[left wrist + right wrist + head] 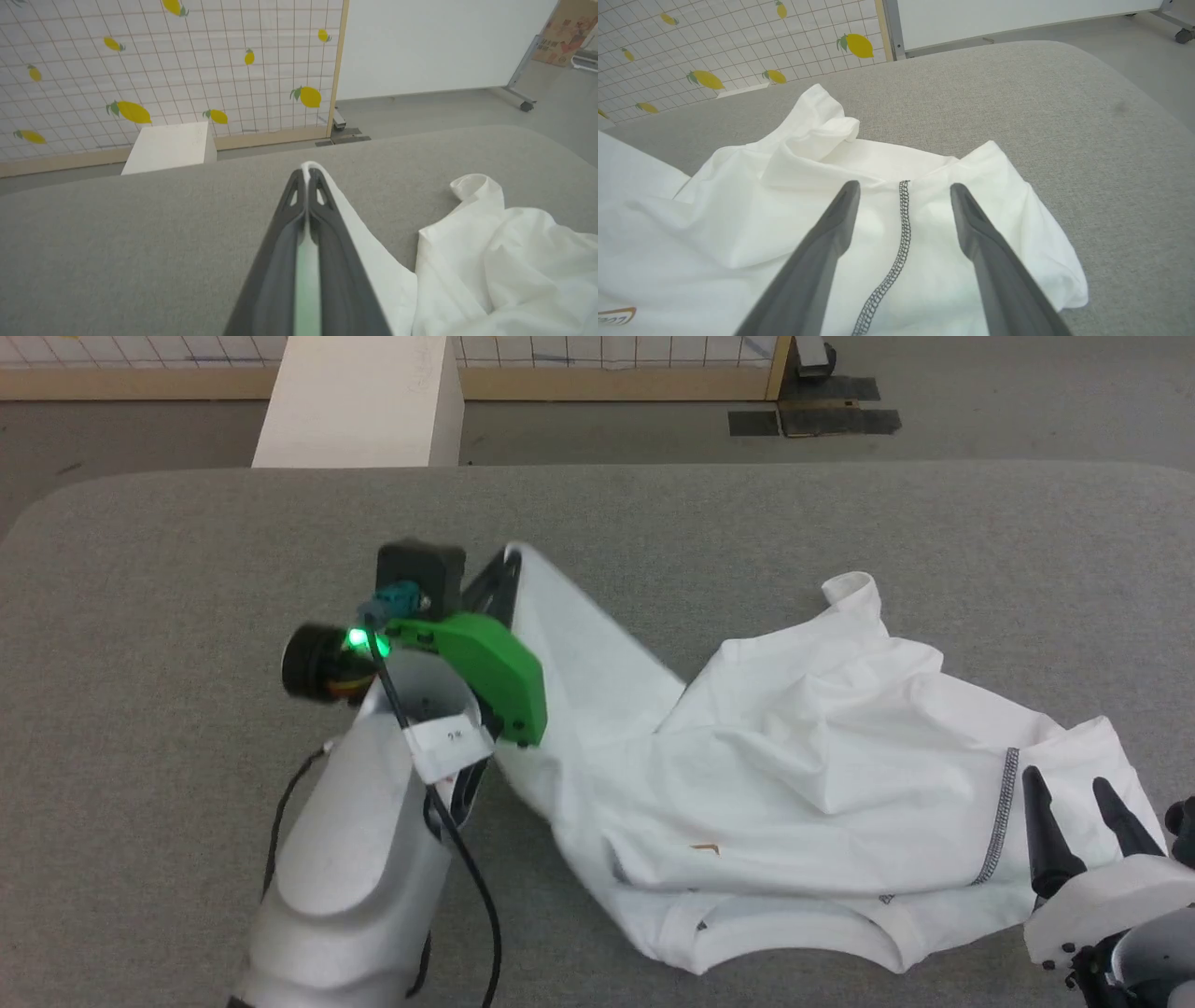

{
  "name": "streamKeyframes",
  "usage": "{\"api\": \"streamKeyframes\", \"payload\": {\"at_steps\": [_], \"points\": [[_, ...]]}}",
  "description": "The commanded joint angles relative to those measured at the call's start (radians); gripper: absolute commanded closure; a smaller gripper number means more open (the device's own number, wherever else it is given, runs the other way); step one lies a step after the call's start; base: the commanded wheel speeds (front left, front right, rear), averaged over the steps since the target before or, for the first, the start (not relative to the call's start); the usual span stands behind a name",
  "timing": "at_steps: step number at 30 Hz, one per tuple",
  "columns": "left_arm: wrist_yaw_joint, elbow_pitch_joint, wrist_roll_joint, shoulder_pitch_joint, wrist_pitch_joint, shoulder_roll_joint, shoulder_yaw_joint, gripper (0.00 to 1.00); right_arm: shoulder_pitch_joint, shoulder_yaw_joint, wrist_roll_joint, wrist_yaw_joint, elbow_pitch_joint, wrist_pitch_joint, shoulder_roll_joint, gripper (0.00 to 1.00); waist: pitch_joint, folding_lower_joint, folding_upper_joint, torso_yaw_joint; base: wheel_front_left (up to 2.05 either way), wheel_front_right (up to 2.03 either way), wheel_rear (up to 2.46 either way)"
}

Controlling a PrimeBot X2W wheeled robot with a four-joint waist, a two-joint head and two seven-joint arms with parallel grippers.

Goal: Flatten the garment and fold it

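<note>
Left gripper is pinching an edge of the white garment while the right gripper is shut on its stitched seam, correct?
No: the right gripper is open, poised over the seam, as the right wrist view shows. The left gripper does pinch the garment.

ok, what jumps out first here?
The white garment lies crumpled on the right of the grey table. The left gripper is shut on one end, stretched toward the far left; the right gripper hangs open over the dark seam at the near right.
</note>
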Motion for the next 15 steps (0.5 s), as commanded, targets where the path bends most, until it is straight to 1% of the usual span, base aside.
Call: {"api": "streamKeyframes", "payload": {"at_steps": [1, 5, 8, 11, 15], "points": [[-0.006, 0.000, -0.018, -0.053, -0.050, -0.004, -0.002, 1.00, -0.016, 0.008, 0.011, -0.001, 0.001, -0.005, 0.000, 0.00, 0.005, 0.0000, 0.0000, 0.000, 0.00, 0.00, 0.00], [-0.005, 0.000, -0.056, -0.135, -0.175, -0.010, 0.010, 1.00, -0.020, 0.017, 0.010, -0.001, 0.007, -0.008, 0.000, 0.00, 0.011, 0.0000, 0.0000, 0.004, 0.00, 0.00, 0.00], [0.004, -0.003, -0.082, -0.140, -0.229, -0.010, 0.033, 1.00, -0.021, 0.024, 0.012, -0.001, 0.012, -0.010, 0.000, 0.00, 0.010, 0.0000, 0.0000, 0.010, 0.00, 0.00, 0.00], [0.022, -0.011, -0.106, -0.091, -0.259, 0.013, 0.079, 1.00, -0.019, 0.029, 0.015, -0.001, 0.015, -0.011, 0.000, 0.00, 0.008, 0.0000, 0.0000, 0.021, 0.00, 0.00, 0.00], [0.053, -0.031, -0.149, 0.043, -0.261, 0.064, 0.158, 1.00, -0.018, 0.033, 0.019, -0.001, 0.015, -0.009, 0.000, 0.00, 0.006, 0.0000, 0.0000, 0.037, 0.00, 0.00, 0.00]]}}
